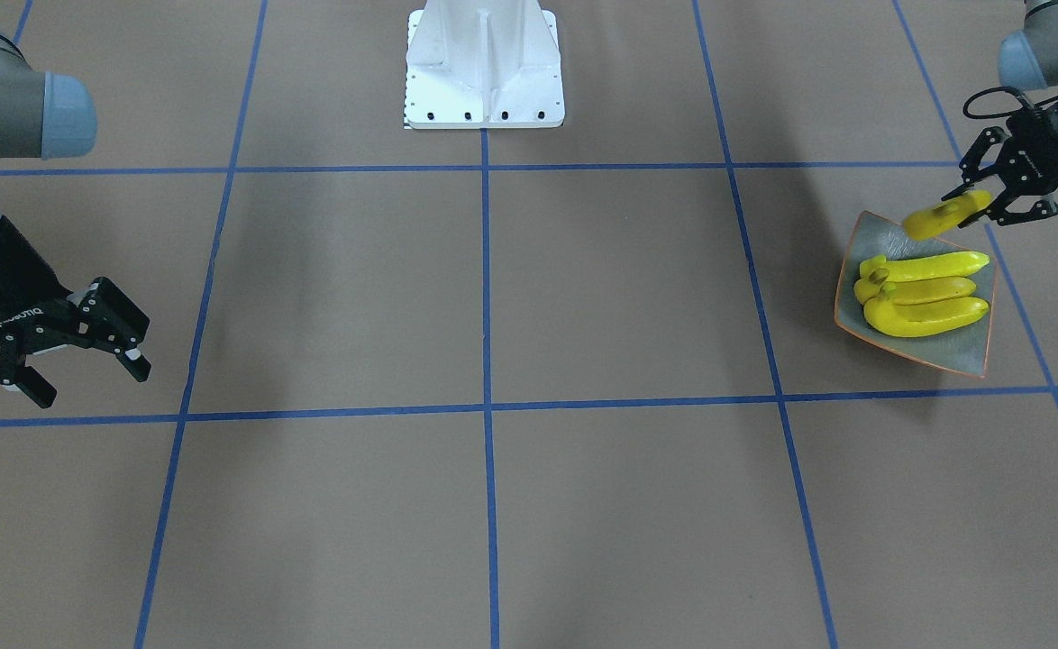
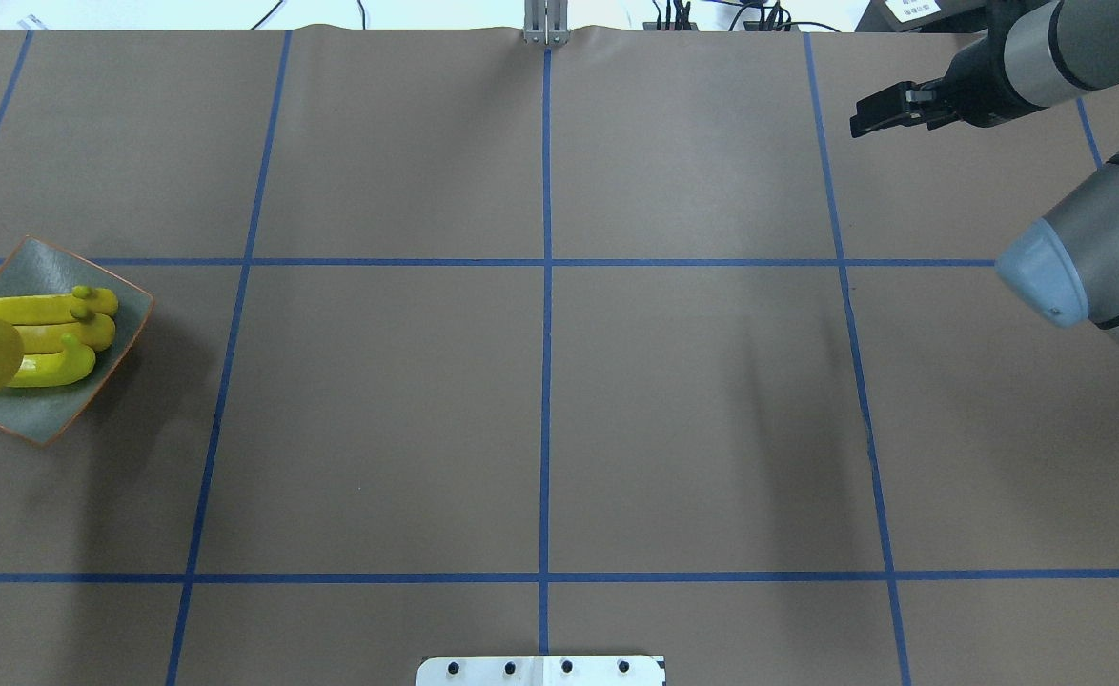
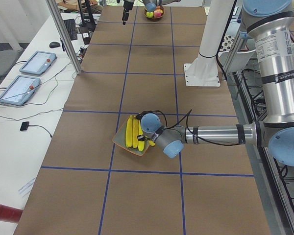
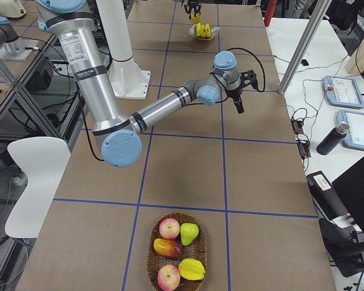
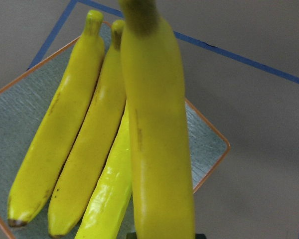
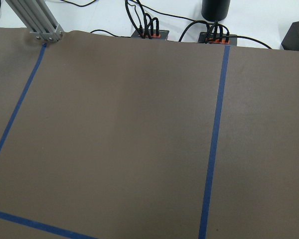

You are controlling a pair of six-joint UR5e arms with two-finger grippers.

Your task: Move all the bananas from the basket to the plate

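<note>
At the right edge of the front-facing view, the left gripper (image 1: 972,205) is clamping a fourth banana (image 1: 930,221) between its two fingers, gripping it near one end. This bright-yellow banana is hanging over the upper corner of the plate (image 1: 953,351), clear of the fruit below it. Three bananas (image 1: 930,290) are lying side by side on the grey-green, orange-rimmed plate, their dark stem tips all pointing toward the left of the frame. In the left wrist view the held banana (image 5: 159,149) is filling the middle of the frame, running top to bottom, with the three others (image 5: 84,149) lying just left of it on the plate (image 5: 15,124).

At the lower left of the front-facing view, the right gripper (image 1: 92,383) is hovering above the brown table (image 1: 583,297) with its fingers spread wide and nothing between them. It is sitting well apart from the plate, across the blue tape lines (image 1: 486,288).

At the bottom of the exterior right view, the woven basket (image 4: 177,215) is holding red apples (image 4: 169,228) and a green pear (image 4: 188,232) among other fruit. The plate is showing small at the top of that frame, far from the basket.
</note>
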